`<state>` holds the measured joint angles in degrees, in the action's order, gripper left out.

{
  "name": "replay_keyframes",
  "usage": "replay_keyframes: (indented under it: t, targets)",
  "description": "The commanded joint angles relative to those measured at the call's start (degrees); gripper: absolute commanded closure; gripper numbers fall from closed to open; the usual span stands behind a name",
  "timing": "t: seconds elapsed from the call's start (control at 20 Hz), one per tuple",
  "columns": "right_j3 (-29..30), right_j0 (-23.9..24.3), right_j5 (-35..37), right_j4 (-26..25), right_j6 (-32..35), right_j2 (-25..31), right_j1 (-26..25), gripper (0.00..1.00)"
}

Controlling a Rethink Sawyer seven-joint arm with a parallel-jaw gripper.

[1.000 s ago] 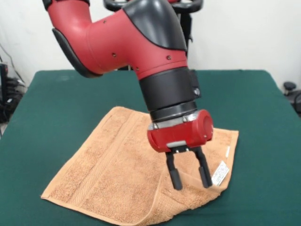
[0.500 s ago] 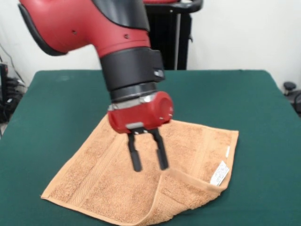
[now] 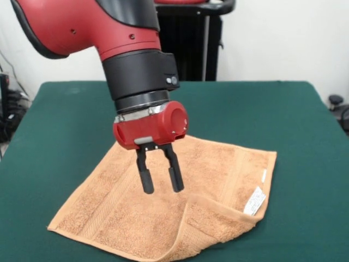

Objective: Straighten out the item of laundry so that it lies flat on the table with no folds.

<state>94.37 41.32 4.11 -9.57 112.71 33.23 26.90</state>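
Towel [image 3: 163, 213] apparently creased, gripper [image 3: 161, 188] above.

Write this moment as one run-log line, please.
claw: open, empty, above orange-tan terry-cloth towel | towel: one corner folded over | dark green felt table: towel on it

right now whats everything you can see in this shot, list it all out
towel: one, orange-tan terry cloth with woven border bands, lying on the table toward its near side; the near corner is folded over the rest
labels: two, white, one larger than the other, along the towel's right edge
table: one, dark green top, much wider than the towel
black stand: one, upright behind the table's far edge, against the white wall
cables and dark equipment: a few, at the picture's left edge beside the table
dark round object: one, at the right edge past the table
arm: one, red and black, reaching down from above
gripper: one, black fingers on a red body, open, above the towel's middle
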Motion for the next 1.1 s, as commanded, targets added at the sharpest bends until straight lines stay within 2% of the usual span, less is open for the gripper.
replay_keyframes:
  t: [0.05, 0.35, 0.65, 1.1]
  targets:
    - [5.2, -4.0, 2.5, -0.5, 5.5, 1.9, -2.1, 0.0]
    - [4.1, -4.3, 0.2, -1.6, 5.2, 1.5, -5.3, 0.0]
    - [4.2, -0.3, -2.3, -3.7, 3.4, 7.3, -11.2, 0.0]
    - [3.4, 2.6, -4.6, -7.2, 3.1, 10.8, -17.8, 0.0]
